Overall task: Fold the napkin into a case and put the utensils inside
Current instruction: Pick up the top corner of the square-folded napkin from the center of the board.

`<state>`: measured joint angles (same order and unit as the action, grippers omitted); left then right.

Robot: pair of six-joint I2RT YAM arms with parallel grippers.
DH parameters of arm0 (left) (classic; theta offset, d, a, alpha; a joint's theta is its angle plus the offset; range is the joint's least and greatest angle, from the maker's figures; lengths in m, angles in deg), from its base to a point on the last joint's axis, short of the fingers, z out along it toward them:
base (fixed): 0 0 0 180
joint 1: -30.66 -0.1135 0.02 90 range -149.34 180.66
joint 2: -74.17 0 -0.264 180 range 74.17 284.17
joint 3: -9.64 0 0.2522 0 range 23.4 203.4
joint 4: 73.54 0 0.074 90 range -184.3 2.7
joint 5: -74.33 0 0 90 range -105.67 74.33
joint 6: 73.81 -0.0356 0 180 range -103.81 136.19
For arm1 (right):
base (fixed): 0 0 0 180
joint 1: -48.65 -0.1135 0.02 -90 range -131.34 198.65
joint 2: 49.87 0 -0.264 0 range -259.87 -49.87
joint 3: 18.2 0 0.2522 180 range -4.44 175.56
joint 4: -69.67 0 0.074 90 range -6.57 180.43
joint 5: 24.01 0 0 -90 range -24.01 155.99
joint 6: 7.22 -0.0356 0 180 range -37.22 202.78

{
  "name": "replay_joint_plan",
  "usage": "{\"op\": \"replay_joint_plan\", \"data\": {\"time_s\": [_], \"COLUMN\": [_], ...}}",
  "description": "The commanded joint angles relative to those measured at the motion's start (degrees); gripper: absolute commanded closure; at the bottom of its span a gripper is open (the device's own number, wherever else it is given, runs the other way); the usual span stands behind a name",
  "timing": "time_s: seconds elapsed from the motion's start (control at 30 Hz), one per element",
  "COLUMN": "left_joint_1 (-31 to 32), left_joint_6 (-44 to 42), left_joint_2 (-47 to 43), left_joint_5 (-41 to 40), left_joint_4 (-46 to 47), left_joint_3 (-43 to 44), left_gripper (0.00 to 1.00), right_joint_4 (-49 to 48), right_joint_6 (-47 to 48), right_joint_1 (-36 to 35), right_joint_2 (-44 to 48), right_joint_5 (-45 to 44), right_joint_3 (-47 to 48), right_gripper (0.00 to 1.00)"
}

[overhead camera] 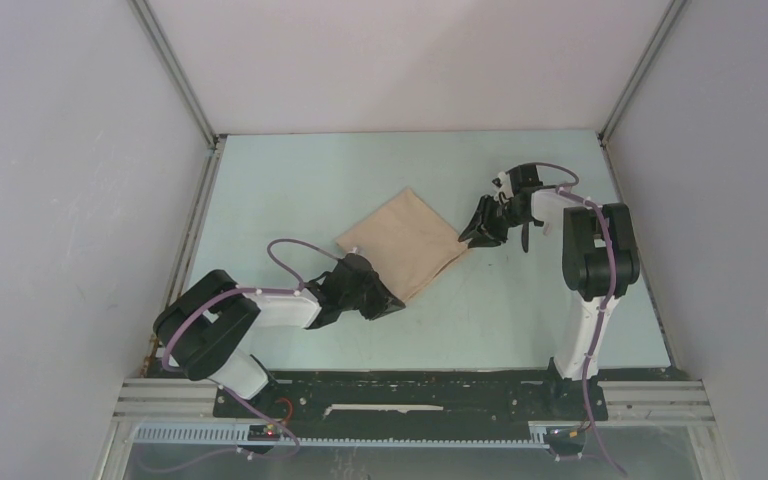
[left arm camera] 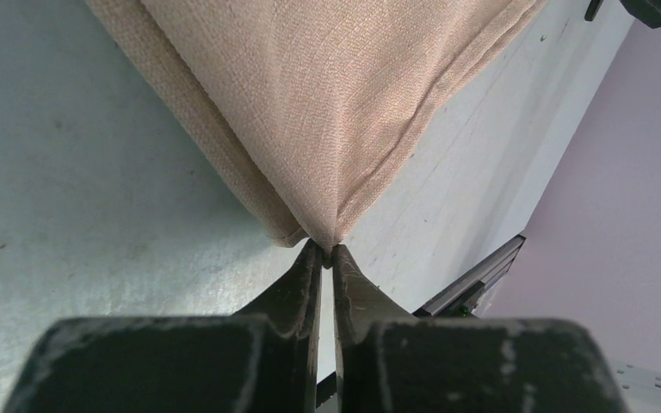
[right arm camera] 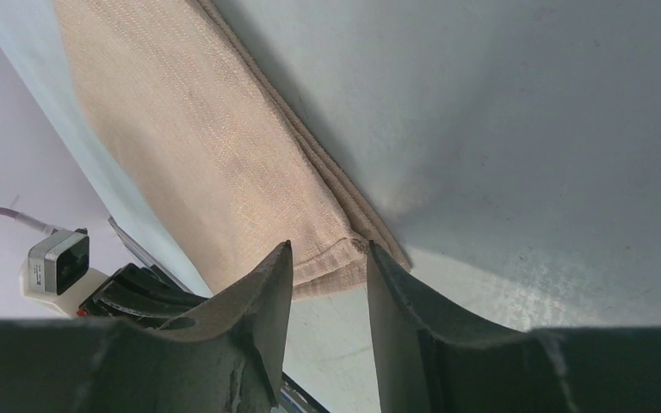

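napkin (overhead camera: 407, 240) | laid folded on table (overhead camera: 290, 180) | near corner pinched by left gripper (left arm camera: 327, 251) | right gripper (right arm camera: 328, 249) jaws held partly apart, right corner seen between them

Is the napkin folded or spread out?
Folded. The napkin lies as a compact diamond on the table, and both wrist views show several stacked layers along its edges.
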<state>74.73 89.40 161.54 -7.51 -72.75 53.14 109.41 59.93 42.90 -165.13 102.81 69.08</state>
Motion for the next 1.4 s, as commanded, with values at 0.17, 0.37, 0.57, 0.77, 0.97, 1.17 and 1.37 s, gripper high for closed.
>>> {"op": "replay_joint_plan", "data": {"time_s": [0.17, 0.37, 0.57, 0.77, 0.97, 1.17, 1.37], "left_joint_1": [-0.4, -0.4, -0.4, -0.3, -0.4, -0.4, -0.4], "left_joint_6": [0.5, 0.5, 0.7, 0.9, 1.1, 1.2, 1.3], "left_joint_2": [0.6, 0.6, 0.6, 0.9, 1.2, 1.4, 1.8], "left_joint_5": [0.7, 0.5, 0.5, 0.5, 0.7, 0.8, 1.0], "left_joint_4": [2.0, 2.1, 2.4, 2.9, 3.3, 3.6, 3.9], "left_joint_3": [-0.5, -0.6, -0.8, -0.9, -1.0, -1.1, -1.2], "left_gripper": [0.91, 0.92, 0.92, 0.92, 0.92, 0.93, 0.93], "right_joint_4": [0.1, -2.8, -3.9, -4.0, -3.3, -3.5, -7.6], "right_joint_6": [1.1, 0.2, -0.5, -1.1, -1.1, -1.3, -3.0], "right_joint_1": [-0.5, -2.0, -2.2, -1.1, 0.2, 0.1, -0.2], "right_joint_2": [1.9, 1.0, 2.2, 2.9, 2.5, 2.8, 2.4], "right_joint_5": [-1.0, 2.8, 4.8, 3.2, 0.5, -0.9, 4.1], "right_joint_3": [-0.7, -0.7, -0.7, -2.4, -3.8, -3.7, -3.5], "right_gripper": [0.55, 0.63, 0.62, 0.54, 0.52, 0.51, 0.44]}}
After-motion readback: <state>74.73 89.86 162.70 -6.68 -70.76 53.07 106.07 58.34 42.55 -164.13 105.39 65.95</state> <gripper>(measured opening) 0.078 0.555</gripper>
